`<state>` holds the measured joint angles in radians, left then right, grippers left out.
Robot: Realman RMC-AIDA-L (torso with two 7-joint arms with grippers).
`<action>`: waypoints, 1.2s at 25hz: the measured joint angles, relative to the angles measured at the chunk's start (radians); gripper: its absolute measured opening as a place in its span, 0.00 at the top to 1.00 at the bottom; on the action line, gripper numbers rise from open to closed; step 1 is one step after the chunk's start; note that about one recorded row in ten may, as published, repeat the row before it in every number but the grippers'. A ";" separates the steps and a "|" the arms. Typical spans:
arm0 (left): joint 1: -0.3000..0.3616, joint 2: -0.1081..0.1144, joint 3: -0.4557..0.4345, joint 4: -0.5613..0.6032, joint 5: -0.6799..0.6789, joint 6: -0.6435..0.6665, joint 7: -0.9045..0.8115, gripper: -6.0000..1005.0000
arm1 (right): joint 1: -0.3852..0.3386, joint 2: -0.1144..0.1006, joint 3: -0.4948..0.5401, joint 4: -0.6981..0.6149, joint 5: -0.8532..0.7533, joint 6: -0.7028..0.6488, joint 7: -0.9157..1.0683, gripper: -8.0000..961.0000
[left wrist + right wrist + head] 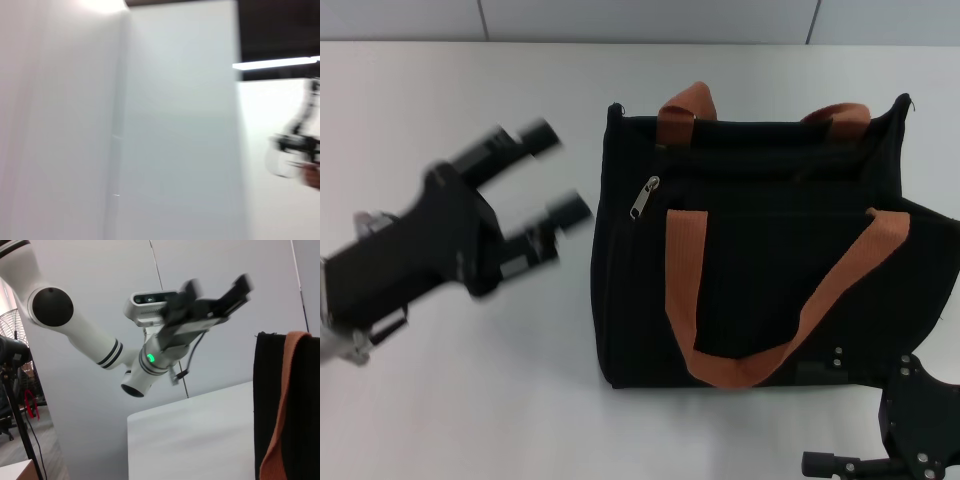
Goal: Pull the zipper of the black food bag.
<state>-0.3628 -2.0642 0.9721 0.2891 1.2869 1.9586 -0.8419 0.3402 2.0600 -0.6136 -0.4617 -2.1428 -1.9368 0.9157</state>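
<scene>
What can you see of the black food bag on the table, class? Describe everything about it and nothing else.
The black food bag is a boxy tote of dark woven fabric with two orange-brown webbing handles. It lies on the white table, one handle draped across its near face. A small silver zipper hangs near its left end. Nothing grips it: the left gripper hovers apart to its left with open jaws.
</scene>
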 joint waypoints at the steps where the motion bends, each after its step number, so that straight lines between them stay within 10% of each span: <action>1: 0.002 -0.003 -0.052 -0.006 0.000 -0.036 0.000 0.23 | 0.000 0.000 0.000 0.000 0.000 0.000 0.000 0.15; 12: -0.031 0.029 -0.083 0.017 0.162 -0.331 -0.008 0.23 | -0.004 0.000 0.000 0.000 0.000 0.001 0.000 0.16; 30: -0.109 -0.001 -0.029 0.050 0.238 -0.469 0.025 0.26 | -0.002 0.000 0.000 0.000 0.000 0.001 0.003 0.16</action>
<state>-0.4722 -2.0655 0.9429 0.3394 1.5252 1.4897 -0.8172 0.3381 2.0600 -0.6136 -0.4617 -2.1429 -1.9363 0.9186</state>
